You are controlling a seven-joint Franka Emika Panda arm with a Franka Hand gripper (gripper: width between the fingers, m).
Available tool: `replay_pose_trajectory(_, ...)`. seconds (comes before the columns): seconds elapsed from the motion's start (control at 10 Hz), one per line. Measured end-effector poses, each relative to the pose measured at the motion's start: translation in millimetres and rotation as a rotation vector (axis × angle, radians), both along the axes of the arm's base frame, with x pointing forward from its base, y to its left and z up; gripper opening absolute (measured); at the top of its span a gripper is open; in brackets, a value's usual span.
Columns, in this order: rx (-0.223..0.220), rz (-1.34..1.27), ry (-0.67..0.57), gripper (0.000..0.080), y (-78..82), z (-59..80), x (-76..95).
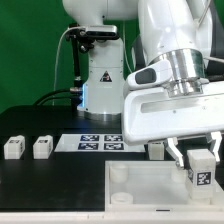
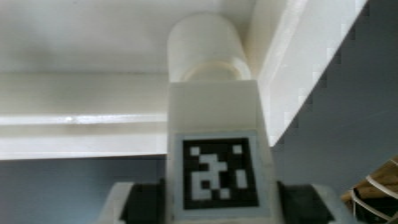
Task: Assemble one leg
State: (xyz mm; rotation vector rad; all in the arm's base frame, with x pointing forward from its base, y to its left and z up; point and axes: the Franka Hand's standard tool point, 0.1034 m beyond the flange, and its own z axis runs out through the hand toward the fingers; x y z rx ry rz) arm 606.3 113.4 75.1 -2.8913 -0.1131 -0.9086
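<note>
My gripper is shut on a leg, a small white block with a black-and-white tag facing outward. It holds the leg over the right part of the large white panel. In the wrist view the leg sits between the two dark pads of the gripper, and its squared end reaches the panel's round corner socket. I cannot tell whether it touches. Two more legs lie at the exterior view's left. Another shows partly behind the hand.
The marker board lies on the black table behind the panel. Round corner sockets show on the panel's left side. The robot's base stands at the back.
</note>
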Motion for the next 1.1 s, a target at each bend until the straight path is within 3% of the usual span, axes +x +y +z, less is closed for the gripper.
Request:
replay_pose_trajectory(0.3,0.001,0.004,0.032,0.0291,0.1,-2.2,-0.4)
replay_pose_trajectory(0.4,0.001,0.004,0.034,0.0472,0.2,-2.9,-0.9)
replay_pose_trajectory(0.5,0.000,0.004,0.036,0.0588,0.3,-3.5,-1.2)
replay_pose_trajectory(0.6,0.000,0.004,0.037,0.0588,0.3,-3.7,-1.3)
replay_pose_trajectory(0.7,0.000,0.004,0.037,0.0637,0.3,-3.9,-1.4)
replay_pose_trajectory(1.1,0.000,0.004,0.038,0.0648,0.3,-4.2,-1.5)
